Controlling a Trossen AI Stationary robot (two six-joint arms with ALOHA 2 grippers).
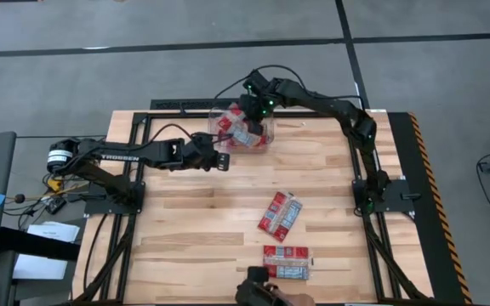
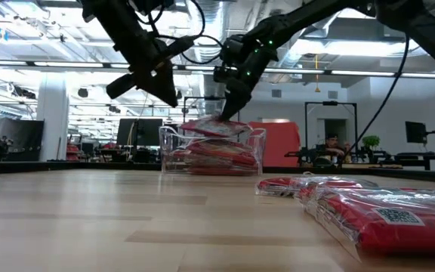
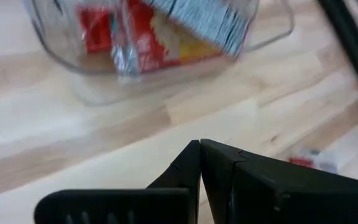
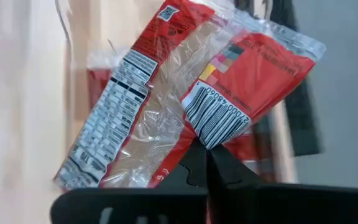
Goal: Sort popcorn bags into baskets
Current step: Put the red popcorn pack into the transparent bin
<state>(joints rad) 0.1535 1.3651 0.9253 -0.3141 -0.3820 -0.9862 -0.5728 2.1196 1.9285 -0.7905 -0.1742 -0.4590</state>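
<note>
The right gripper (image 1: 253,113) hangs directly over the clear tub (image 1: 266,144), at about twelve o'clock on the table, fingers pinched together on the edge of a popcorn bag (image 4: 185,99) just by its barcode. In the right wrist view the packet dangles from that pinch, tilted, its red and clear panels fanned out above the packets already in the tub. From table height the held bag's lower edge looks to be at the tub's rim or resting on the pile; I can't tell which.

This looks like the drop-off step: bag carried over, not yet released. The next move calls for little more than parting the fingers, perhaps after a slight dip so the bag lies on the heap and doesn't slide over the wall.

The left gripper (image 1: 221,159) waits just beside the tub at its seven o'clock, fingers closed on nothing, tips meeting in its own wrist view.

Further out, two more bags lie on the wood: one (image 1: 280,212) skewed just right of the table's middle, another (image 1: 287,261) by the six o'clock edge, well apart from the tub.
</note>
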